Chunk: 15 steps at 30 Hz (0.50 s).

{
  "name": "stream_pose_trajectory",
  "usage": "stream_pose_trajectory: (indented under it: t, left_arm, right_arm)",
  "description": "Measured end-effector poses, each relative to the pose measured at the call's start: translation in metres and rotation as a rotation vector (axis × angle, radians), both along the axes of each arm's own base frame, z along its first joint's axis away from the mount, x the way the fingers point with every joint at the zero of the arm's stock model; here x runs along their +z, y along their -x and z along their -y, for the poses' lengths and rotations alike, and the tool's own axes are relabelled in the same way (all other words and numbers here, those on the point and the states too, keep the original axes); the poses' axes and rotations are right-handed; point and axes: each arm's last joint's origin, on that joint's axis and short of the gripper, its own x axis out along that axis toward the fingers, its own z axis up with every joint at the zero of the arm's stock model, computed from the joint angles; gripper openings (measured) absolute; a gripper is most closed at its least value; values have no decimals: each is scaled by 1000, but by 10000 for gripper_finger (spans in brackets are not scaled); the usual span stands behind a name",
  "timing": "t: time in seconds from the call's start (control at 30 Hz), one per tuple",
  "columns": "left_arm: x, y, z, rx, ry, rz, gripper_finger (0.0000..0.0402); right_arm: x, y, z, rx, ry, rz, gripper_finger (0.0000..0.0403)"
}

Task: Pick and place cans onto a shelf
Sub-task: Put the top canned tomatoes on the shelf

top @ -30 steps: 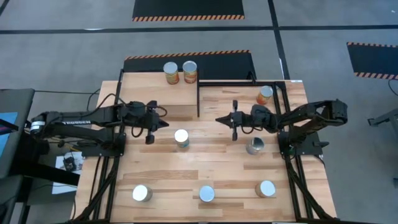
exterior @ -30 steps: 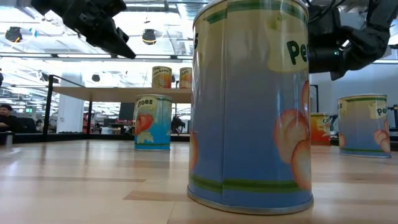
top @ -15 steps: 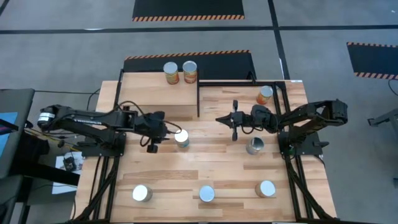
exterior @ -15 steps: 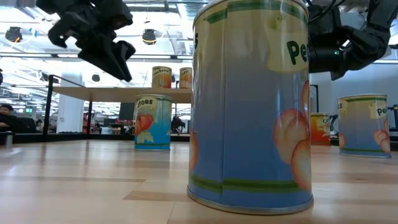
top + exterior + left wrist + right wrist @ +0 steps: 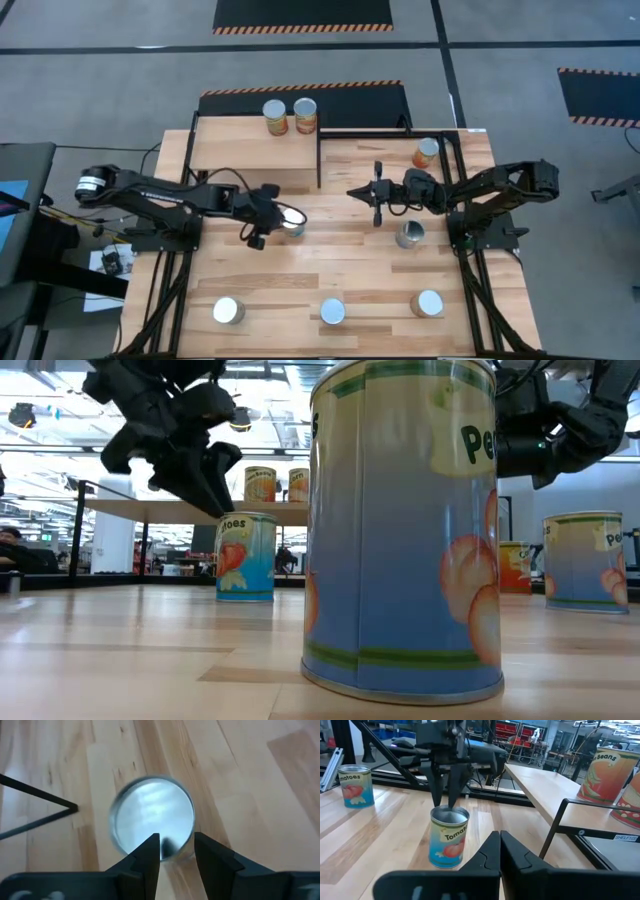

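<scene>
From above, the left gripper (image 5: 268, 219) reaches to the middle of the table, right over a tomato can (image 5: 291, 222). Its fingers are apart and hold nothing. The right gripper (image 5: 374, 194) waits over the table's right half, fingers pressed together and empty. Two orange cans (image 5: 288, 116) stand side by side on the shelf (image 5: 225, 150) at the back left. Another orange can (image 5: 426, 152) stands at the back right. A grey can (image 5: 410, 235) stands just in front of the right gripper. Three more cans (image 5: 329, 312) stand in a row along the front edge.

From table height, a big blue can (image 5: 405, 530) stands very close. The left gripper (image 5: 195, 480) hangs above a small blue tomato can (image 5: 245, 555) farther back. The two orange cans (image 5: 274, 484) show on the shelf (image 5: 190, 510) behind.

In the left wrist view, two dark fingers (image 5: 147, 857) stand apart above the shiny can top (image 5: 152, 817), not gripping it.

In the right wrist view, the right fingers (image 5: 510, 855) touch each other. The tomato can (image 5: 448, 837) stands on the table with the left gripper (image 5: 445, 795) just over it. Another tomato can (image 5: 355, 786) stands well apart.
</scene>
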Motion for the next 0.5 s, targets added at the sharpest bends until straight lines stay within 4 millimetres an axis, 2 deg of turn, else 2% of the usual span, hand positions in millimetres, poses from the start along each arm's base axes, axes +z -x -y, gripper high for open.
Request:
stream_pose_trajectory:
  t: [0.2, 0.4, 0.5]
  left_arm:
    - [-6, -5, 0, -19, -20, -15, 97]
    - [-4, -4, 5, -79, -48, -11, 15]
    - [-1, -5, 7, -89, -45, -17, 5]
  right_arm:
    - [0, 0, 0, 0, -1, 0, 14]
    - [0, 0, 0, 0, -3, 0, 14]
    - [0, 0, 0, 0, -3, 1, 14]
